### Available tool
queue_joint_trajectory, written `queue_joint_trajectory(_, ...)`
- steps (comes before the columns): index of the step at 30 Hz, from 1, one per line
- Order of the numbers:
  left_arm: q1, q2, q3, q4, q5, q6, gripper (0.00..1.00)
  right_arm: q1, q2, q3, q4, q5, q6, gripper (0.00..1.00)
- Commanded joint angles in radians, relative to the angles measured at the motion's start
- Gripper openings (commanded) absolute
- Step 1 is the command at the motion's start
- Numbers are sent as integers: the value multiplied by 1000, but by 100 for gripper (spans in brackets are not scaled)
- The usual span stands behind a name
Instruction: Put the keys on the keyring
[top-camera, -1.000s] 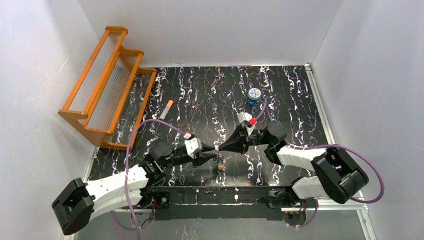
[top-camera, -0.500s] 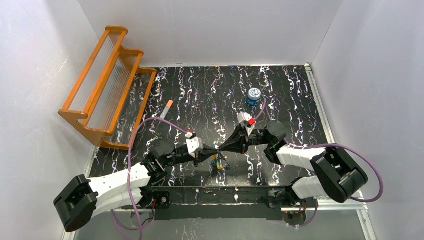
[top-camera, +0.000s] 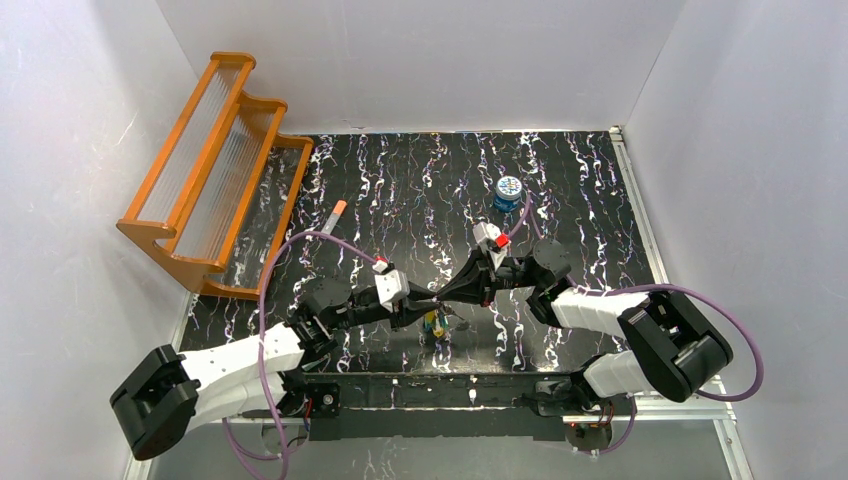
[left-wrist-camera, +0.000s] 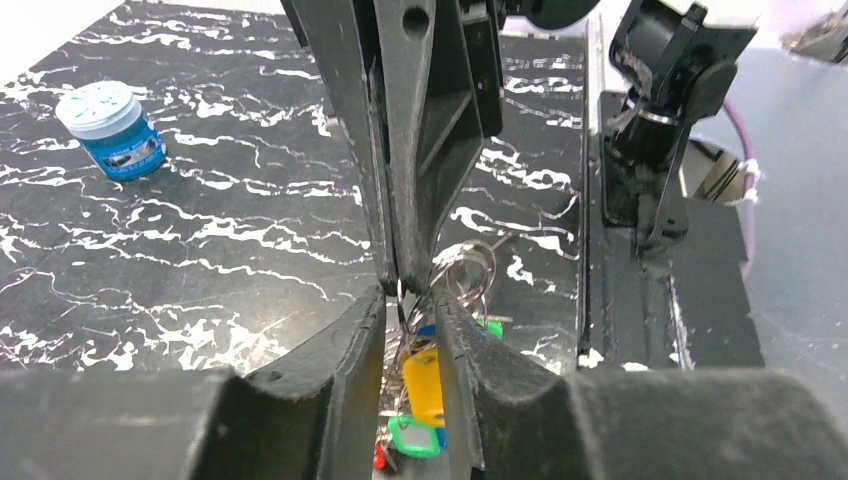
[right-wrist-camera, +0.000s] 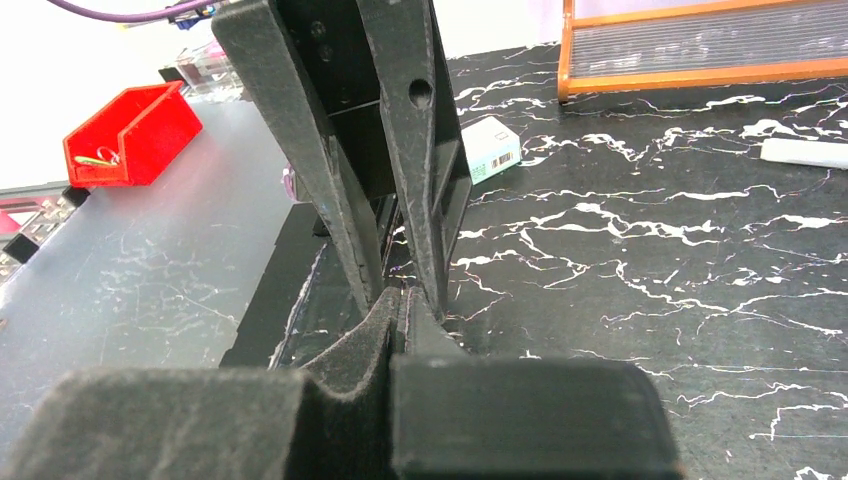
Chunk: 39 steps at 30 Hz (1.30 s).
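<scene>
Black fingers of the left tool (left-wrist-camera: 410, 335) stood narrowly apart, meeting the right tool (right-wrist-camera: 400, 315) tip to tip above the near part of the counter (top-camera: 400, 200). Below that gap hung the keys (left-wrist-camera: 424, 385) — yellow, green and red heads bunched together — beside the thin wire keyring (left-wrist-camera: 463, 262). Rightward, the right tool's fingers were pressed together on the keyring's wire.

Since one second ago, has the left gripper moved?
Yes. The left gripper has shifted slightly right, away from the rack and toward the right gripper.
</scene>
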<state>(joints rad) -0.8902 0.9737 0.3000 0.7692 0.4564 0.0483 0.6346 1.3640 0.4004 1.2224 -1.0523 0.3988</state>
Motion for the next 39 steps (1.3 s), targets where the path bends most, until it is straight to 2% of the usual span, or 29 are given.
queue_joint_trajectory(1,0,-48,38,15,-14,-6,24,1,-12,28,52,26,4,1)
queue_joint_trajectory(6,0,-44,37,-4,-3,-3,0,1,-30,26,18,39,-22,1)
queue_joint_trajectory(12,0,-40,82,-168,-18,58,0,2,-69,29,-69,79,-76,4)
queue_joint_trajectory(15,0,-41,150,-339,-42,137,0,1,-92,35,-121,92,-107,24)
queue_joint_trajectory(18,-1,-26,232,-506,-56,217,0,1,-118,43,-189,113,-149,35)
queue_joint_trajectory(20,0,-10,285,-596,-57,253,0,1,-134,52,-240,125,-182,39)
queue_joint_trajectory(23,0,10,339,-683,-53,291,0,1,-146,69,-321,129,-233,42)
queue_joint_trajectory(29,-1,44,402,-731,-41,306,0,1,-153,89,-413,117,-293,45)
queue_joint_trajectory(39,-1,93,425,-722,-9,307,0,4,-127,75,-411,90,-295,43)
